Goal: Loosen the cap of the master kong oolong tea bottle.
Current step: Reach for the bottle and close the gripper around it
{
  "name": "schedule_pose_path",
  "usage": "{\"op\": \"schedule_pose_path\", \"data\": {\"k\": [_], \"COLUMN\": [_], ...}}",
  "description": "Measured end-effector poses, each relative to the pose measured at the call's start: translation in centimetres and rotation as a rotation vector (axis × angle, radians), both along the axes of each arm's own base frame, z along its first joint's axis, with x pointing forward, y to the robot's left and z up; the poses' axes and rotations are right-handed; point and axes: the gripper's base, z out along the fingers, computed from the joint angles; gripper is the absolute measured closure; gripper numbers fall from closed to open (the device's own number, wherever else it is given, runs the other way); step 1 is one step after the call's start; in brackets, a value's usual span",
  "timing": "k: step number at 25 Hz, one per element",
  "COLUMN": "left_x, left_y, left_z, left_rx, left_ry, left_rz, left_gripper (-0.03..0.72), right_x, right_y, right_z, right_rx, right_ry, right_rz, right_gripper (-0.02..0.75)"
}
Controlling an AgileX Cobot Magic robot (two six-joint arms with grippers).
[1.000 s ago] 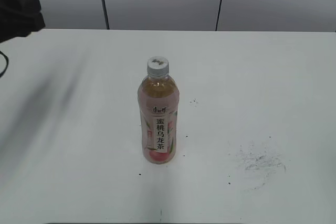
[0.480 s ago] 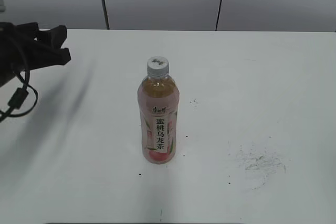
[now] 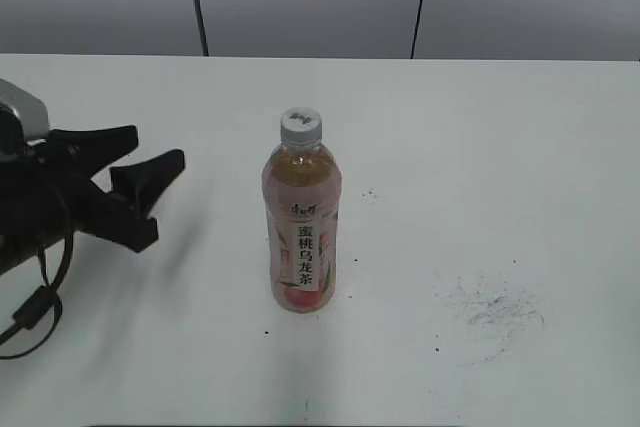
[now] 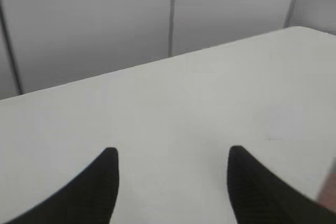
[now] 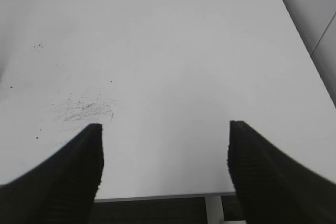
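At the near centre of the table (image 3: 520, 127) we see the bottle (image 3: 301, 222) upright, its cap (image 3: 300, 124) on. Left of it, well apart, the left gripper (image 3: 150, 169) has its jaws spread and empty, its arm cut off at the frame edge. The right gripper (image 5: 165, 145), also spread and empty, appears only in its wrist view, near grey scuff marks (image 5: 84, 109).

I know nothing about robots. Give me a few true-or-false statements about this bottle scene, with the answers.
1. The bottle stands upright on the table. True.
2. The cap lies beside the bottle. False: it sits on the bottle's neck.
3. The left end effector is open and apart from the bottle. True.
4. The right end effector grips the cap. False: it is open over bare table near some dark scuff marks.
5. The bottle is empty. False: it holds amber tea.
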Motion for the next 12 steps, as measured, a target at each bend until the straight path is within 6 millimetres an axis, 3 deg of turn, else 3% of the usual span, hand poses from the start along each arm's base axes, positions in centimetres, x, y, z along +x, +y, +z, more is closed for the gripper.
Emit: {"op": "schedule_pose_path", "data": {"k": [7, 12], "left_x": [-1.4, -2.2], "left_y": [-1.4, -2.1], "left_z": [-0.2, -0.4], "left_rx": [-0.003, 0.005], "left_ry": [0.031, 0.05], "left_rz": [-0.217, -0.33], "left_gripper": [0.102, 0.082], "right_x": [0.0, 0.0], "right_y": [0.0, 0.0], "right_z": [0.0, 0.0], "right_rx": [0.0, 0.001], "right_ry": [0.0, 0.0], "right_rz": [0.0, 0.0], "right_gripper": [0.183, 0.183]}}
